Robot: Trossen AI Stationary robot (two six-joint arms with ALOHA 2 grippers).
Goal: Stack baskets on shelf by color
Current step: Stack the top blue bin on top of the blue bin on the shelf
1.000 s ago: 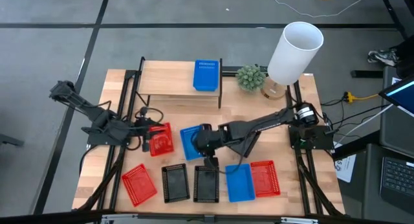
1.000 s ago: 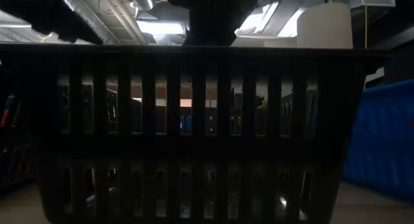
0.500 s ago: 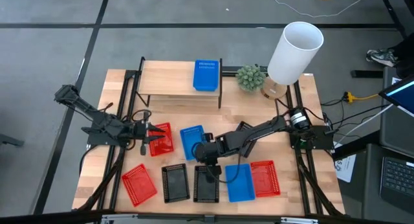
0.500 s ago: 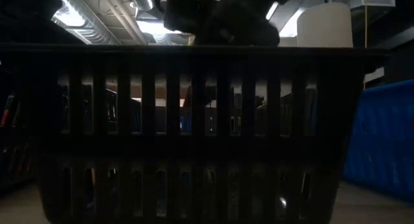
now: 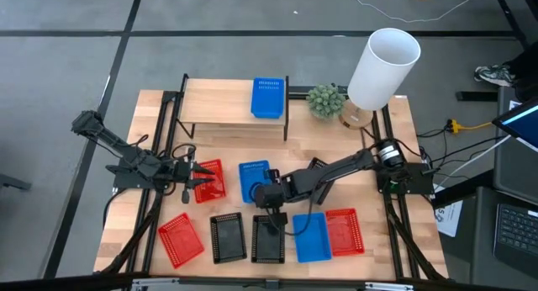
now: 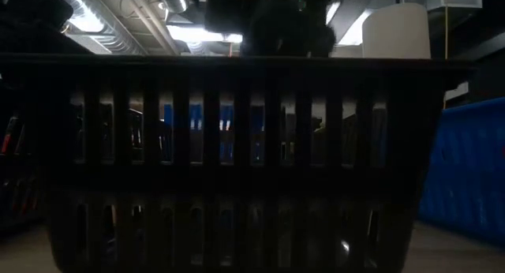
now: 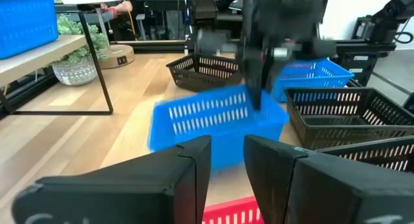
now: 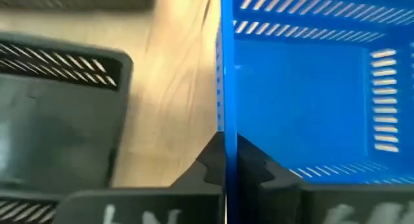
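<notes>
While the right gripper (image 5: 267, 193) pinches the wall of a blue basket (image 5: 253, 180) mid-table (another sits on the shelf (image 5: 220, 106)), the left gripper (image 5: 192, 172), nearly closed, hovers over a red basket (image 5: 210, 181).

Two dark, near-black jointed arms. Left arm (image 5: 126, 156): matte links, loose black cable looping near wrist. Right arm (image 5: 336, 169): black links, silver-ringed round joint at base. Left gripper fingers (image 7: 162, 179): broad, blocky, matte black.
</notes>
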